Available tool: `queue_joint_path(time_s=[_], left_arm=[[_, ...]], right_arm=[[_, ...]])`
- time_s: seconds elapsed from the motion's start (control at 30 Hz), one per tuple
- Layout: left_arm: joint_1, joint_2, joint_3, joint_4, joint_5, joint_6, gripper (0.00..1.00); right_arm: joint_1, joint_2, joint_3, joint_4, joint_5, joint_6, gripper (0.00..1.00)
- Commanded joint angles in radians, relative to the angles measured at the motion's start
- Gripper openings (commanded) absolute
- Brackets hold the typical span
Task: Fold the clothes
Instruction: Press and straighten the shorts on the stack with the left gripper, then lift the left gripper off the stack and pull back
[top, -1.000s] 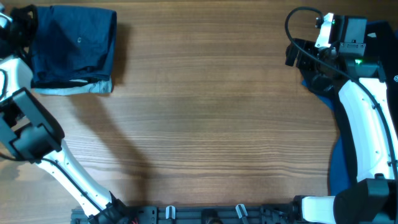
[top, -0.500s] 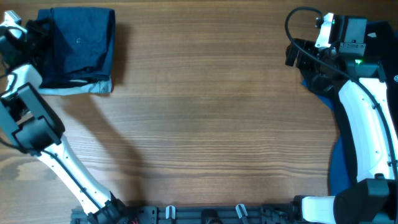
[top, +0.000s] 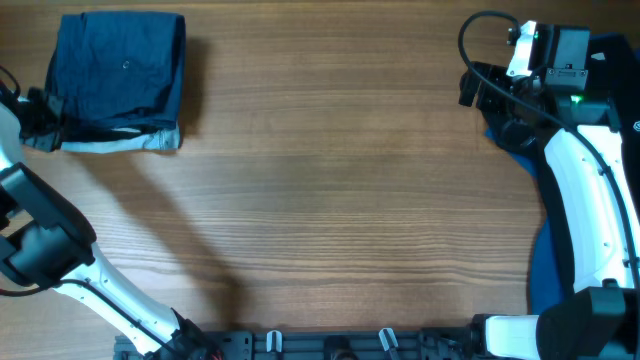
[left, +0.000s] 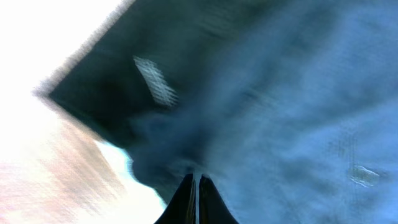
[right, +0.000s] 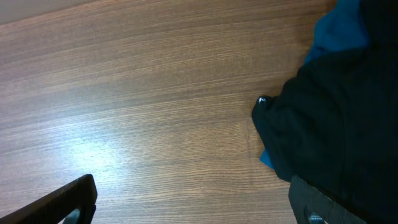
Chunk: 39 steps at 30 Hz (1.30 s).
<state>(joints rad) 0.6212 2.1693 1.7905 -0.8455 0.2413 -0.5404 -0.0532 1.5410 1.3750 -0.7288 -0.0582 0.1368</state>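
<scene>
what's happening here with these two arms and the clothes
Two robot arms are folding clothes on a wooden table. One navy garment lies folded in the far left corner, and the left tool is shut at its left edge; whether it pinches cloth is unclear. The right tool hangs open over the wood beside a heap of black and blue clothes not yet folded.

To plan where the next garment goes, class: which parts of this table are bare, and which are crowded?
Bare: the middle of the table, between the folded navy shorts and the right arm. Crowded: the right edge, where blue clothes lie under that arm.
</scene>
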Motion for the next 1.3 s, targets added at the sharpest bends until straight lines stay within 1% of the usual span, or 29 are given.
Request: queue_joint_path(time_s=[0.0, 0.07, 0.17, 0.2, 0.33, 0.43, 0.53, 0.6, 0.63, 0.67, 0.7, 0.73, 0.77, 0.8, 0.83, 1.27], left_arm=[[0.005, 0.006, -0.006, -0.012, -0.21, 0.04, 0.04], [0.005, -0.001, -0.006, -0.037, -0.196, 0.04, 0.04], [-0.005, -0.091, -0.006, -0.092, -0.087, 0.04, 0.04], [-0.01, -0.121, -0.006, -0.101, -0.081, 0.04, 0.04], [-0.049, -0.373, -0.006, -0.167, -0.082, 0.04, 0.04], [-0.075, -0.519, -0.006, -0.221, -0.081, 0.04, 0.04], [-0.121, -0.623, -0.006, -0.305, -0.082, 0.04, 0.04], [-0.148, -0.656, -0.006, -0.356, -0.082, 0.04, 0.04], [-0.159, -0.665, -0.006, -0.38, -0.082, 0.04, 0.08], [-0.167, -0.666, -0.006, -0.399, -0.082, 0.039, 0.15], [-0.172, -0.665, -0.006, -0.413, -0.082, 0.04, 0.28], [-0.175, -0.663, -0.006, -0.424, -0.082, 0.039, 0.43], [-0.179, -0.66, -0.006, -0.439, -0.082, 0.039, 0.71], [-0.179, -0.659, -0.006, -0.447, -0.082, 0.039, 0.93], [-0.179, -0.658, -0.006, -0.453, -0.082, 0.039, 1.0], [-0.179, -0.658, -0.006, -0.457, -0.082, 0.039, 1.0]], right_arm=[[0.005, 0.011, -0.008, 0.003, 0.014, -0.003, 1.0], [0.005, 0.011, -0.008, 0.002, 0.014, -0.003, 1.0], [0.005, 0.011, -0.008, 0.003, 0.014, -0.003, 1.0], [0.005, 0.011, -0.008, 0.003, 0.014, -0.003, 1.0], [0.005, 0.011, -0.008, 0.002, 0.014, -0.003, 1.0], [0.005, 0.011, -0.008, 0.003, 0.014, -0.003, 1.0], [0.005, 0.011, -0.008, 0.003, 0.014, -0.003, 1.0], [0.005, 0.011, -0.008, 0.003, 0.014, -0.003, 1.0], [0.005, 0.011, -0.008, 0.002, 0.014, -0.003, 1.0], [0.005, 0.011, -0.008, 0.003, 0.014, -0.003, 1.0], [0.005, 0.011, -0.008, 0.003, 0.014, -0.003, 1.0], [0.005, 0.011, -0.008, 0.003, 0.014, -0.003, 1.0], [0.005, 0.011, -0.008, 0.003, 0.014, -0.003, 1.0], [0.005, 0.011, -0.008, 0.002, 0.014, -0.003, 1.0], [0.005, 0.011, -0.008, 0.002, 0.014, -0.003, 1.0], [0.005, 0.011, -0.008, 0.003, 0.014, -0.003, 1.0]])
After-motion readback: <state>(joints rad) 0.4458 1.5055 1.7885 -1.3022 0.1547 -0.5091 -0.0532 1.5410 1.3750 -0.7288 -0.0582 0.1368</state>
